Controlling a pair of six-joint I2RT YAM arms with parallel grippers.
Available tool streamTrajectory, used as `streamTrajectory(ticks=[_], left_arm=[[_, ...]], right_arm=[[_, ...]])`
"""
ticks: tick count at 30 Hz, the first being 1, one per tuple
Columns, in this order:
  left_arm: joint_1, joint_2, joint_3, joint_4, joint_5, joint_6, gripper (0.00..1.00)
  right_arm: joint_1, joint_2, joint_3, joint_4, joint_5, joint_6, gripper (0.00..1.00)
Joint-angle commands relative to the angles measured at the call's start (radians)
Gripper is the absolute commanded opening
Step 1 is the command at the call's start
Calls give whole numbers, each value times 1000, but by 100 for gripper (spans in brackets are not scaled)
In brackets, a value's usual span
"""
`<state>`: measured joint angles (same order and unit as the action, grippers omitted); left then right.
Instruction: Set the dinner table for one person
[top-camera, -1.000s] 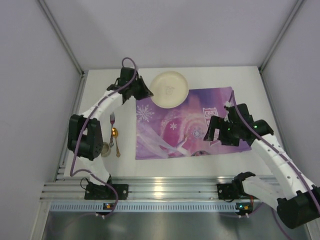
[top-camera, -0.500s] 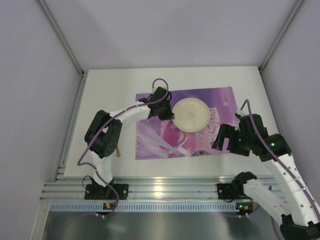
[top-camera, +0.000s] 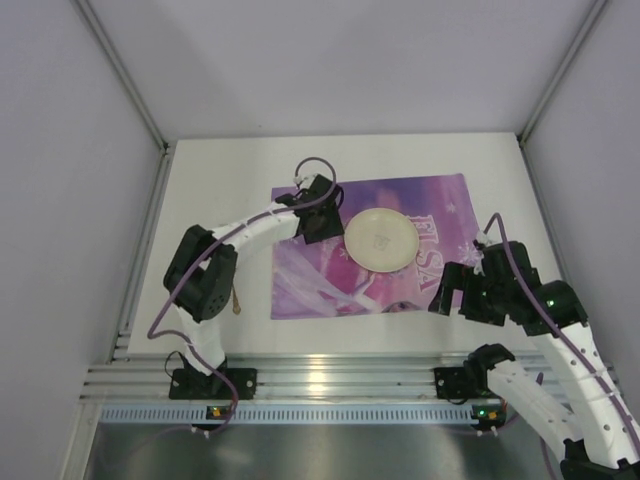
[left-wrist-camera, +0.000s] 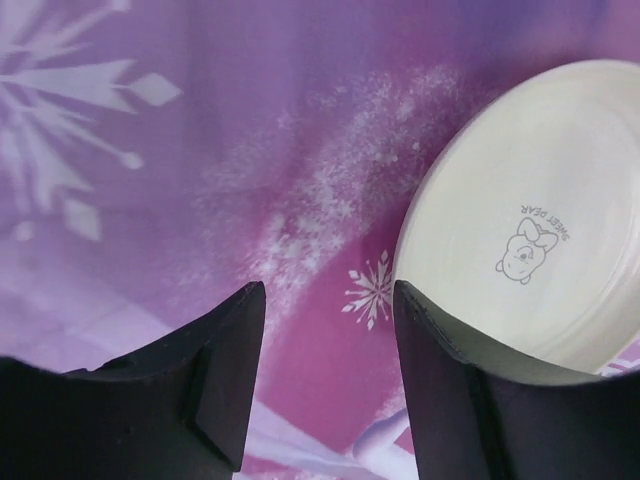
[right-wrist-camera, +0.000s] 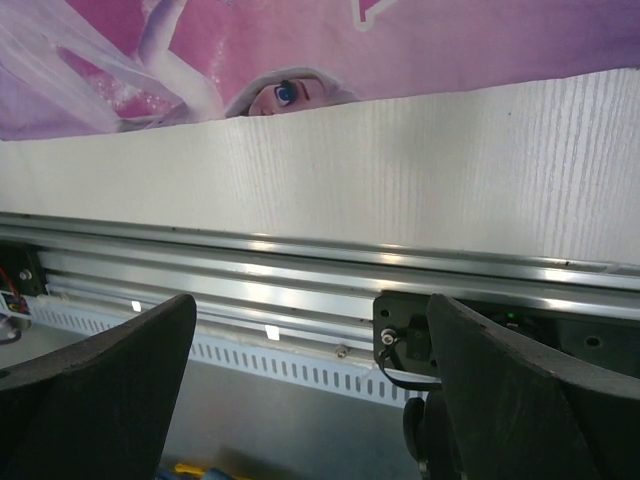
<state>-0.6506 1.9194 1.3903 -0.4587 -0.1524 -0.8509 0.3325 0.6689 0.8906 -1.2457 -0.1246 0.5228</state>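
White tabletop spans the cell floor, with the purple placemat spread across its middle and the plate lying flat on the mat, right of centre. Your left gripper hovers open and empty just beside the plate's rim. The right gripper, also spread and empty, hangs over the near edge. Plate-setting looks done, so cutlery likely comes next; lift clear of the rim first. Your left elbow covers the strip left of the mat, where only a thin handle peeks out.
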Motion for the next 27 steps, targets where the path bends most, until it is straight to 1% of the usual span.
streamTrajectory(ticks=[1, 3, 4, 6, 7, 9, 10, 11, 14, 16, 17, 20, 27], left_arm=[[23, -201, 35, -122, -137, 38, 59], [61, -268, -5, -170, -173, 53, 61], [80, -330, -57, -181, -179, 61, 59], [127, -384, -108, -228, -225, 72, 54], [147, -420, -153, -250, -231, 72, 53], [218, -454, -200, -309, -225, 64, 51], [241, -486, -256, -317, -213, 61, 50], [284, -502, -284, -324, -202, 59, 49], [353, -562, -382, -330, -179, 56, 49], [387, -569, -430, -333, -158, 64, 49], [419, -563, -439, -334, -148, 75, 49], [457, -527, -456, -337, -122, 88, 49], [480, -451, -487, -292, -87, 105, 48]], right_arm=[[-12, -14, 10, -23, 14, -23, 100], [-12, -14, 13, -21, 17, -30, 100], [-10, -9, 13, -18, 17, -33, 100], [-12, -2, 7, -5, 14, -40, 100], [-12, 11, 4, 2, 10, -43, 100], [-12, 21, 2, 17, -3, -46, 100], [-12, 34, 2, 29, -6, -46, 100], [-12, 37, 1, 37, -16, -47, 100], [-12, 54, -13, 60, -32, -49, 100], [-10, 61, -28, 77, -41, -46, 100], [-10, 63, -33, 81, -49, -47, 100], [-12, 75, -41, 95, -52, -52, 100], [-12, 101, -42, 115, -52, -56, 100]])
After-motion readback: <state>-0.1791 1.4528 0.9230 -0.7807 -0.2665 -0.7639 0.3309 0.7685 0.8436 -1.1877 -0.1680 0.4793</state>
